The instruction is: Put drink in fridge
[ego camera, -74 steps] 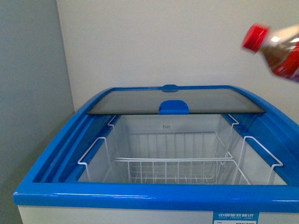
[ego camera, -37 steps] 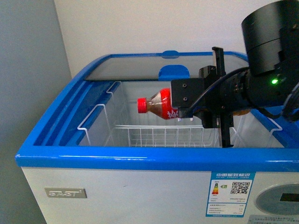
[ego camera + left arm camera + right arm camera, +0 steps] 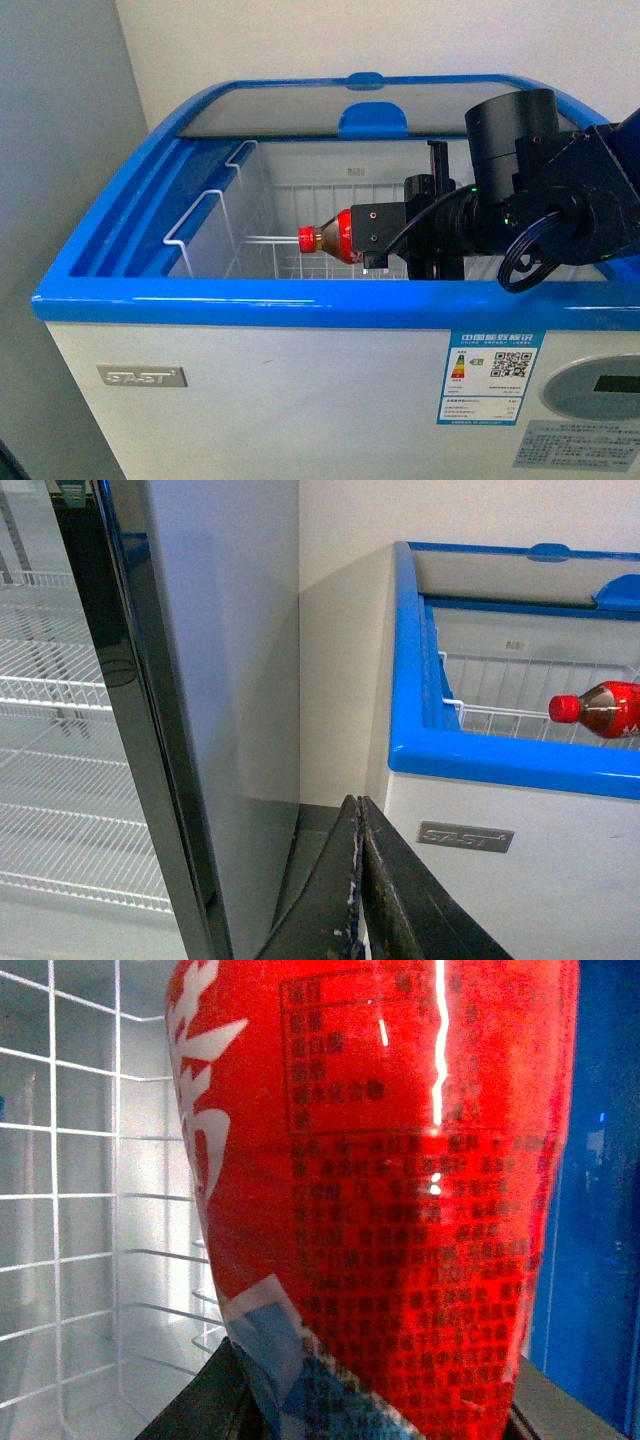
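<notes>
Inside the open fridge (image 3: 300,300), right jaws (image 3: 375,240) clamped on plastic cola bottle (image 3: 335,238), lying sideways, lower than before, above white wire basket (image 3: 290,255), left jaws (image 3: 358,880) pressed together.

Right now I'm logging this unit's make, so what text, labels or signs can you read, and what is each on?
"SAST": grey nameplate on the fridge front, also in the left wrist view.
Energy label: Chinese header, QR code; too small to read.
Grey panel and the sticker under it: unreadable.
Bottle in the right gripper: red label with white lettering and Chinese fine print; blurred.
</notes>
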{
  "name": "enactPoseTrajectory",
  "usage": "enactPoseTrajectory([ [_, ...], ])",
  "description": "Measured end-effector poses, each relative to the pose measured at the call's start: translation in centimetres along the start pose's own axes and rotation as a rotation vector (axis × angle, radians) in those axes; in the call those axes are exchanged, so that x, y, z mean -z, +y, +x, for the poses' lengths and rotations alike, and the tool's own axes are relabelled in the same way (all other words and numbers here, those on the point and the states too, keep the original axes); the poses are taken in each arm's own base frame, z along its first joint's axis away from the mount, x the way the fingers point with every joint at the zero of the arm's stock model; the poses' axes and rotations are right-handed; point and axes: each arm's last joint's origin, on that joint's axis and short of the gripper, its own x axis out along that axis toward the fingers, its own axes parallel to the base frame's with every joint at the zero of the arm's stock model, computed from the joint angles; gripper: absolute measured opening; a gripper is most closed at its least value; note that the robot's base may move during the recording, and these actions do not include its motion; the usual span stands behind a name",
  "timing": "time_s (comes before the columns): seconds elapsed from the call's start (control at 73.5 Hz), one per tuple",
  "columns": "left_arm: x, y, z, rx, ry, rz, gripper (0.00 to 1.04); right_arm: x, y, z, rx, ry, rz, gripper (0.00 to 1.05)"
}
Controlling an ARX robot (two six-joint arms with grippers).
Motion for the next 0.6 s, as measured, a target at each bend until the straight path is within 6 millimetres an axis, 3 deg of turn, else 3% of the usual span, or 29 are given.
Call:
enactPoseTrajectory([
  [0.177,0.0,0.0,0.0,0.000,0.000,0.000,0.03,0.1,1.5,0.4,-0.025,0.006,0.029,0.37],
  [0.408,0.0,0.0,0.0,0.000,0.000,0.000,0.03,-0.3,1.4,0.3,-0.038,-0.006,0.095,0.76],
  [0.544,0.0,0.0,0.0,0.000,0.000,0.000,0.03,-1.4,-1.4,-1.9,-0.009,-0.045,0.138,0.99],
  [0.598,0.0,0.0,0.0,0.000,0.000,0.000,0.03,-1.9,-3.5,-3.6,0.028,-0.050,0.151,0.97],
])
